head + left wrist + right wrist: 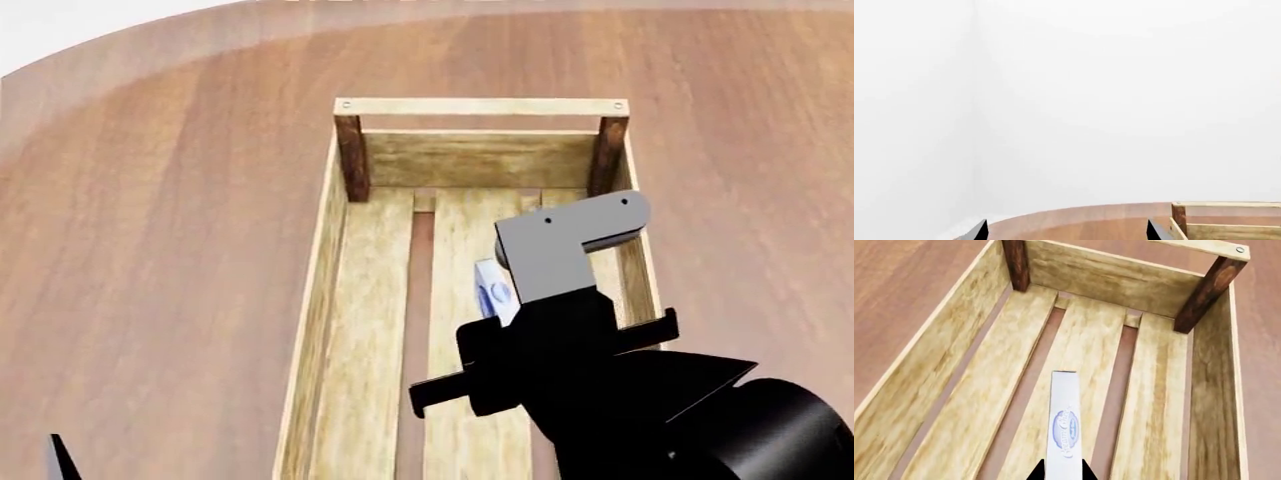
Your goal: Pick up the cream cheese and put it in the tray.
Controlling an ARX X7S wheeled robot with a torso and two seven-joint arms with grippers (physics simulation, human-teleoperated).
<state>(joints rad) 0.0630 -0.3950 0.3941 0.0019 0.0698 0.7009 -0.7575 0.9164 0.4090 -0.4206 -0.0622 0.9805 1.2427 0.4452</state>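
The cream cheese [1065,425], a thin white box with a blue oval logo, stands edge-on between the fingers of my right gripper [1064,474], which is shut on it. It hangs over the slatted bottom inside the tray [934,345]. In the head view the tray [350,290] runs lengthwise down the middle of the table, and only a sliver of the cream cheese [491,288] shows beside the right arm, which hides the gripper's fingertips. My left gripper [1067,234] is open, over the table edge to the left of the tray [1227,220], holding nothing.
The round wooden table [160,200] extends on both sides of the tray. White walls fill most of the left wrist view. The tray's dark corner posts [1204,292] stand above its low sides.
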